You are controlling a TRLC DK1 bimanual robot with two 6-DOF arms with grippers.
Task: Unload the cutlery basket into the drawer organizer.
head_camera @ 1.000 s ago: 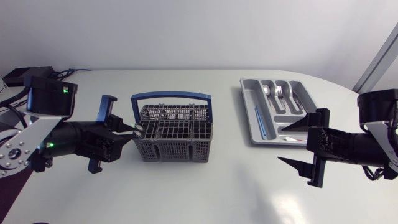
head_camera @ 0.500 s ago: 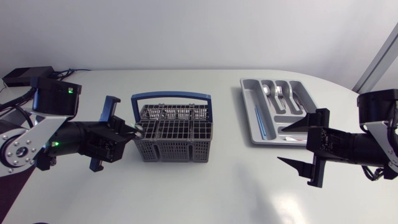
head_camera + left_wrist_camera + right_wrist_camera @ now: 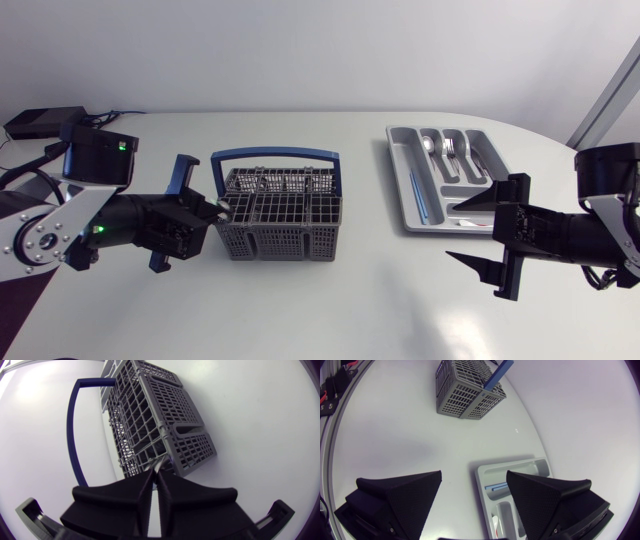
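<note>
My left gripper (image 3: 215, 207) is tilted down at the cutlery basket (image 3: 275, 215), its fingers clenched on a thin silver piece (image 3: 158, 462) right at the basket's near wall. My right gripper (image 3: 450, 232) hovers with fingers spread wide, holding nothing, beside the drawer organizer (image 3: 400, 190). Only the tip of the silver piece shows, so I cannot tell what kind of cutlery it is. The blue handle (image 3: 272, 155) arches over the basket. Farther off, spoons (image 3: 428, 143) and forks (image 3: 450, 148) lie in the organizer's compartments.
</note>
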